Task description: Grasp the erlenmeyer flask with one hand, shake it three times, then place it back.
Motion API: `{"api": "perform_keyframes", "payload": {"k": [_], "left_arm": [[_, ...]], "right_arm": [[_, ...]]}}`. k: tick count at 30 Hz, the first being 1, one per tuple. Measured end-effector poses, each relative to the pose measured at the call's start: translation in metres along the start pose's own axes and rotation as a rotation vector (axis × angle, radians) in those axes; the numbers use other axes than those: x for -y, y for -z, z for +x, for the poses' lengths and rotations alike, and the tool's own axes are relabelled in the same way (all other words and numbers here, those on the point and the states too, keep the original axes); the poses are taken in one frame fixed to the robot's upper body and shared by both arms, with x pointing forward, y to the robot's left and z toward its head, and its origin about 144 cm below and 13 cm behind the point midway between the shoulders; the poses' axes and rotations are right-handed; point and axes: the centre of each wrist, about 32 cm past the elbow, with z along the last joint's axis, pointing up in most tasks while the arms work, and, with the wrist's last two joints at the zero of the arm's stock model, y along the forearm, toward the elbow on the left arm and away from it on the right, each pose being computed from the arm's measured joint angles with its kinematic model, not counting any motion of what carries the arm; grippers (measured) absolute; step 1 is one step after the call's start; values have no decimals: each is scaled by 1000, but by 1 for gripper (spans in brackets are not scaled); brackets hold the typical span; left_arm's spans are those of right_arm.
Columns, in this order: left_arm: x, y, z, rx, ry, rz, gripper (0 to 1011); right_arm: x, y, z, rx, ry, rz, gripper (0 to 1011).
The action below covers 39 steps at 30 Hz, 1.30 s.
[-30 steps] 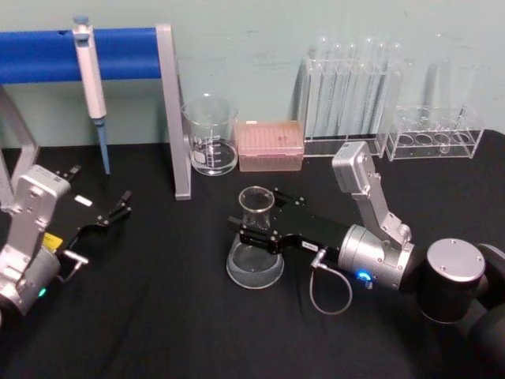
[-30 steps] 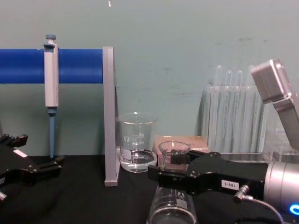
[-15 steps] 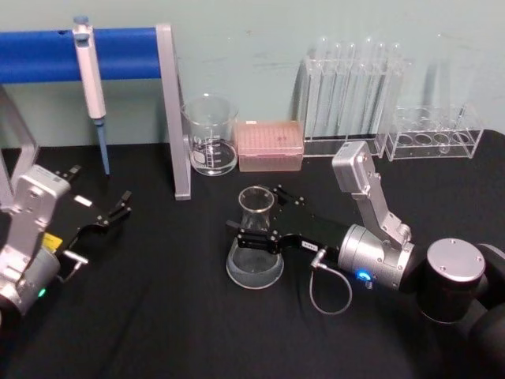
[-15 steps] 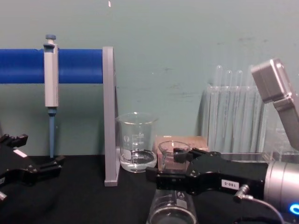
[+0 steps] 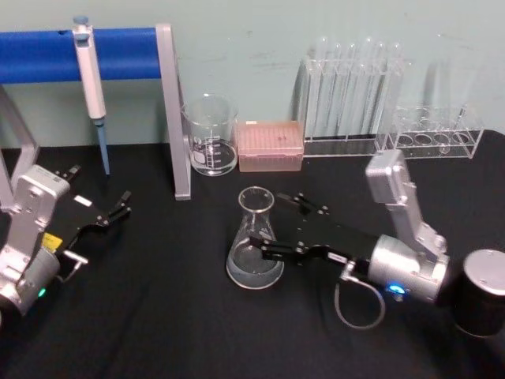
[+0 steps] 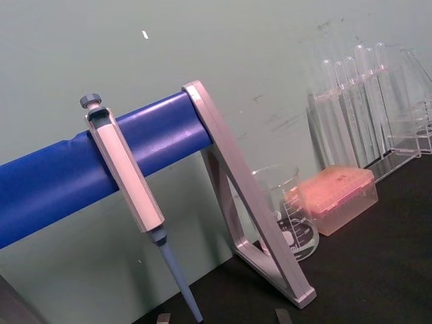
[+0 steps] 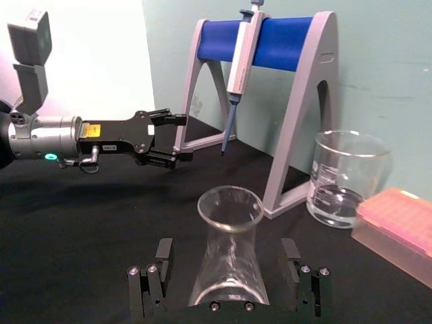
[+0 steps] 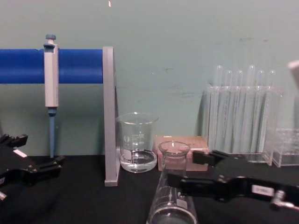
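- The erlenmeyer flask (image 5: 255, 241) stands upright on the black counter (image 5: 158, 316) at the centre of the head view, wide base down, which I judge keeps it steady with nothing holding it.
- My right gripper (image 5: 280, 229) sits just right of the flask in that view, its fingers spread wide and level with the glass. In the right wrist view the flask (image 7: 228, 253) rises between my two fingers (image 7: 152, 277), with a clear gap on each side, so I hold nothing.
- From the chest view my right gripper (image 8: 196, 172) lies low beside the flask (image 8: 173, 186), one finger behind the neck and one in front.
- I judge this is just after setting down; the earlier pictures show my right gripper around the flask's neck.
- My left gripper (image 5: 106, 217) rests parked at the left of the head view, fingers parted and empty, well apart from the flask.
- The beaker (image 5: 210, 136) and pipette stand (image 5: 170, 110) stay behind, out of my reach path.
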Motion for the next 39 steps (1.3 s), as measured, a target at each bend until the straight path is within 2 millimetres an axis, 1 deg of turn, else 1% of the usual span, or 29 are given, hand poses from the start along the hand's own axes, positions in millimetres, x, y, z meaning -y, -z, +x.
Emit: {"api": "perform_keyframes", "payload": {"k": [1, 3, 4, 10, 13, 15, 19, 20, 21, 23, 26, 29, 30, 35, 36, 39], "left_arm": [[0, 0, 0, 0, 0, 0, 1001], [0, 0, 0, 0, 0, 0, 1001], [0, 0, 0, 0, 0, 0, 1001], [0, 0, 0, 0, 0, 0, 1001], [0, 0, 0, 0, 0, 0, 1001], [0, 0, 0, 0, 0, 0, 1001], [0, 0, 0, 0, 0, 0, 1001], [0, 0, 0, 0, 0, 0, 1001], [0, 0, 0, 0, 0, 0, 1001], [0, 0, 0, 0, 0, 0, 1001], [0, 0, 0, 0, 0, 0, 1001], [0, 0, 0, 0, 0, 0, 1001], [0, 0, 0, 0, 0, 0, 1001], [0, 0, 0, 0, 0, 0, 1001], [0, 0, 0, 0, 0, 0, 1001], [0, 0, 0, 0, 0, 0, 1001]], "right_arm": [[7, -1, 0, 1, 4, -1, 1000], [13, -1, 0, 3, 7, 0, 1000], [19, -2, 0, 5, 9, 0, 1000], [44, -8, 2, 18, 43, 16, 1000], [49, -9, 2, 20, 93, 34, 1000], [50, -9, 2, 13, 165, 59, 1000], [46, -5, 0, 6, 333, 111, 1000], [46, -5, 0, 6, 333, 111, 1000], [42, -3, -1, 5, 384, 124, 1000], [39, -1, -2, 4, 430, 131, 1000], [28, 9, -5, -9, 551, 138, 1000], [21, 16, -5, -19, 610, 144, 1000], [16, 22, -6, -25, 644, 146, 1000], [6, 39, -6, -31, 696, 118, 1000], [6, 39, -6, -31, 696, 118, 1000], [3, 49, -7, -30, 693, 75, 1000]]}}
